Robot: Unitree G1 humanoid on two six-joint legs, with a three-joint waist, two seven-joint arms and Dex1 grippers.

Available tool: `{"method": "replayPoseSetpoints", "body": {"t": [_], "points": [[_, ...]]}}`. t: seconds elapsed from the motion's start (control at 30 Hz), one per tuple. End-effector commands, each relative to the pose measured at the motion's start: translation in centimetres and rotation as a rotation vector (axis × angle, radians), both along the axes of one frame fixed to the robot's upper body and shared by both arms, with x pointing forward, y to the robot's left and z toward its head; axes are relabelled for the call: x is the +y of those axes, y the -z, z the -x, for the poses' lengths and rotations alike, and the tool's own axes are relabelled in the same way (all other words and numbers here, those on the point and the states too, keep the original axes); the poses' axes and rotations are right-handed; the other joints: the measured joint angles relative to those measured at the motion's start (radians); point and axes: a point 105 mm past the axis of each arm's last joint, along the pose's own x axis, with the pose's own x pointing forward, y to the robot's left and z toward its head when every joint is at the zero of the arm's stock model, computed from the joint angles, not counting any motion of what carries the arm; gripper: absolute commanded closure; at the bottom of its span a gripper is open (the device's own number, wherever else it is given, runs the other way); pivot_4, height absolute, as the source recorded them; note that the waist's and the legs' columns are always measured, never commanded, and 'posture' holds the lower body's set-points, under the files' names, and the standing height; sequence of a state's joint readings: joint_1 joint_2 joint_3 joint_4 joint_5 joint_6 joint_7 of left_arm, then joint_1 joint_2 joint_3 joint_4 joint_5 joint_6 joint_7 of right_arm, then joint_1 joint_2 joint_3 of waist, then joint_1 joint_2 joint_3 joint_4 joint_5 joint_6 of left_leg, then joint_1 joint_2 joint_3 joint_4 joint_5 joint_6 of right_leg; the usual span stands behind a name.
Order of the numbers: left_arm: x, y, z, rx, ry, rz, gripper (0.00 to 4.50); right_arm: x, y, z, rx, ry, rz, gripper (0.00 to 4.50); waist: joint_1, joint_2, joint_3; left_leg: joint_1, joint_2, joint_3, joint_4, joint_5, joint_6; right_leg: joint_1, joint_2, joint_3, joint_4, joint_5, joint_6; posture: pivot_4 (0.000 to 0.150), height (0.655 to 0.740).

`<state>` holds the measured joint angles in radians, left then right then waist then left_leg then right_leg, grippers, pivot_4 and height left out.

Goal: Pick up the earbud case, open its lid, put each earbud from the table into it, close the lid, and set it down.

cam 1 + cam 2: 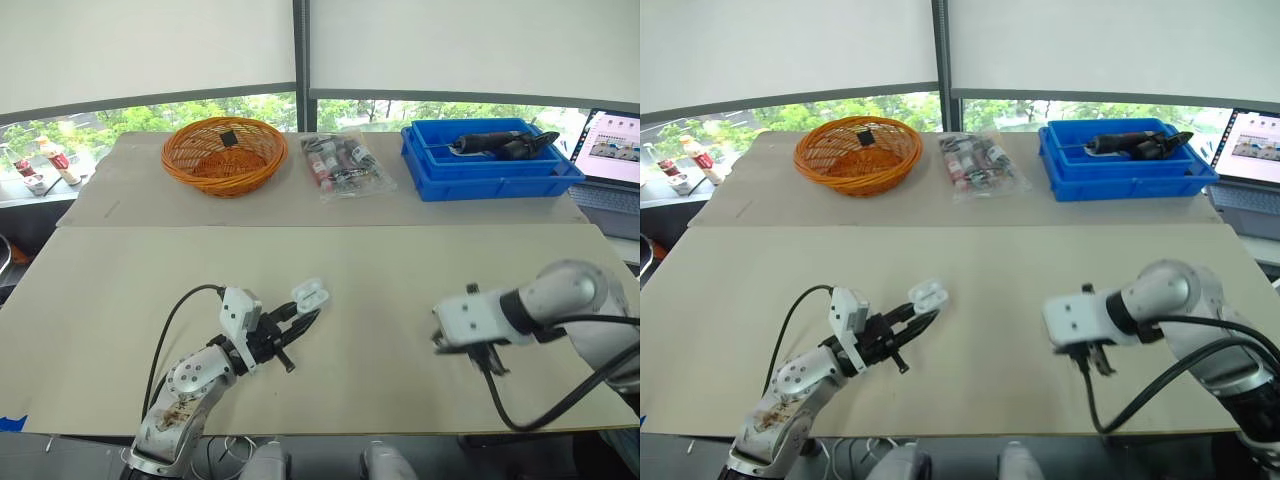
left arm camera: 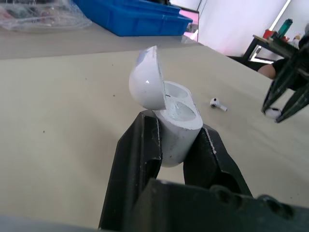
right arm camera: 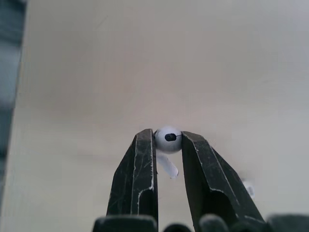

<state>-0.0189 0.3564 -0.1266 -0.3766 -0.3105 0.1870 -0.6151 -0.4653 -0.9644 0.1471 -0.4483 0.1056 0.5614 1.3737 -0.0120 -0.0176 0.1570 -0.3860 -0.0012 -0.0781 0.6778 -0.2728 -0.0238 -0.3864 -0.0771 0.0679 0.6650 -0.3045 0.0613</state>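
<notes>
On the near half of the beige table (image 1: 420, 270), the left gripper (image 1: 300, 318) pinches the white earbud case (image 1: 310, 293) and holds it clear of the surface. The right gripper (image 1: 490, 360) hovers low, well apart to the right.

Left wrist view: black fingers (image 2: 140, 154) clamp the case's smooth, rounded body. Its glossy lid (image 2: 146, 79) is hinged open, and the moulded wells look empty. A second earbud (image 2: 218, 104) lies on the matte table beyond.

Right wrist view: the right fingers (image 3: 145, 159) squeeze the first earbud (image 3: 167, 137) by its shiny round head, stem dangling.

My call: bring it over an open well, stem down, and line it up before releasing, because it's slick and tiny.
</notes>
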Motion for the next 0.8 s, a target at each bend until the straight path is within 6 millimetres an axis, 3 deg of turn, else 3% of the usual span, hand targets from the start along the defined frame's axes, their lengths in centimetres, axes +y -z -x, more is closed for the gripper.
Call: {"method": "replayPoseSetpoints", "body": {"t": [0.03,0.37,0.57,0.8], "points": [[-0.2,-1.6,-0.5,-0.081,-0.014,0.022,3.89,2.4,-2.5,-0.2,0.045,0.129,-0.293,4.14,0.001,0.000,0.000,-0.001,0.000,0.000,0.000,0.000,0.000,-0.001,0.000,0.000,0.000,0.000,0.000,0.150,0.7400],[-1.5,-3.1,-2.0,-0.148,-0.048,0.074,3.89,8.1,-6.9,-2.2,0.167,0.403,-1.043,4.14,0.001,0.001,0.000,-0.002,-0.001,-0.002,0.000,0.000,0.000,-0.004,0.000,0.000,0.005,0.000,0.000,0.150,0.7400],[-1.7,-3.9,-2.8,-0.166,-0.100,0.116,3.89,9.9,-6.6,-2.7,0.222,0.478,-1.200,4.14,-0.004,0.001,-0.001,-0.002,-0.002,-0.001,0.000,0.001,-0.001,-0.006,-0.001,0.000,0.008,0.000,0.000,0.150,0.7400],[-1.8,-4.4,-3.0,-0.179,-0.113,0.129,3.89,10.7,-5.2,-2.9,0.224,0.532,-1.230,4.14,-0.009,0.001,-0.001,-0.002,-0.002,-0.001,0.000,0.001,-0.001,-0.007,0.000,0.000,0.009,0.000,0.000,0.150,0.7400]]}}
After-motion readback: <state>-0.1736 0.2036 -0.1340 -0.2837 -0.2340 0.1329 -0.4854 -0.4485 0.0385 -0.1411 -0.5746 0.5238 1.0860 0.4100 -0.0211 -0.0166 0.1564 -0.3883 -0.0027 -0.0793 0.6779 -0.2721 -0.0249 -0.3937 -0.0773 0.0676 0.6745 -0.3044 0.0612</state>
